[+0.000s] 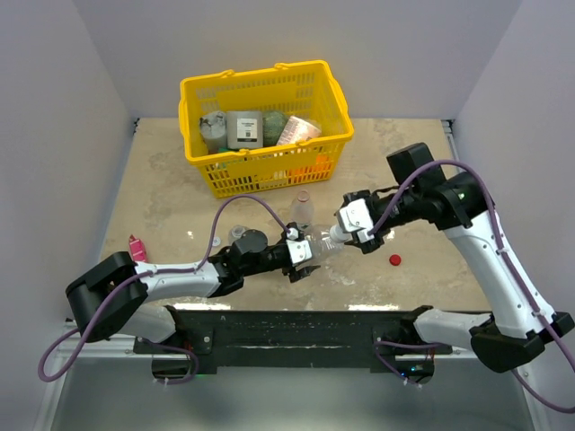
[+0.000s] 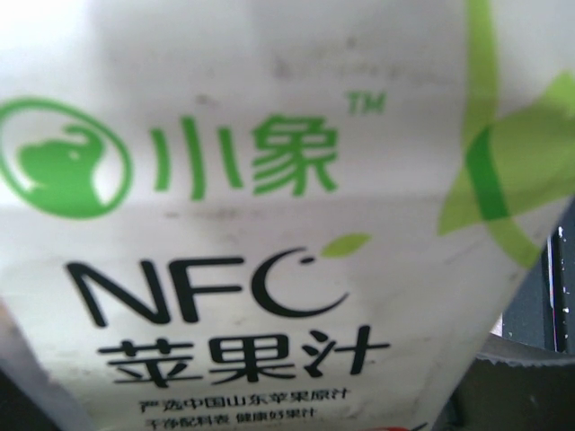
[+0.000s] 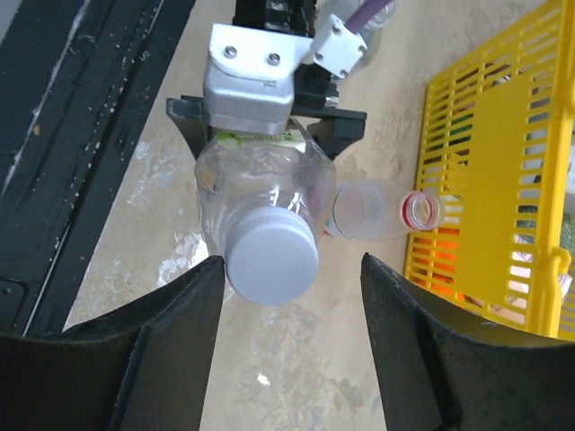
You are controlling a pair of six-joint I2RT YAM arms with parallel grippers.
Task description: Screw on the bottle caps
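My left gripper (image 1: 301, 252) is shut on a clear bottle (image 1: 322, 242) and holds it lying level, neck toward the right arm. The bottle's white label (image 2: 269, 224) fills the left wrist view. A white cap (image 3: 271, 254) sits on the bottle's neck. My right gripper (image 3: 292, 305) is open around that cap, which lies close to one finger (image 3: 171, 332), with a wide gap to the other. A red cap (image 1: 394, 260) lies on the table to the right. A slim uncapped bottle (image 1: 303, 208) with a red neck ring (image 3: 420, 211) stands behind the held one.
A yellow basket (image 1: 199, 90) of goods stands at the back centre. A short clear bottle (image 1: 239, 232) stands left of the left wrist. A pink tube (image 1: 137, 247) lies at the far left. The black base rail (image 1: 287, 328) runs along the near edge.
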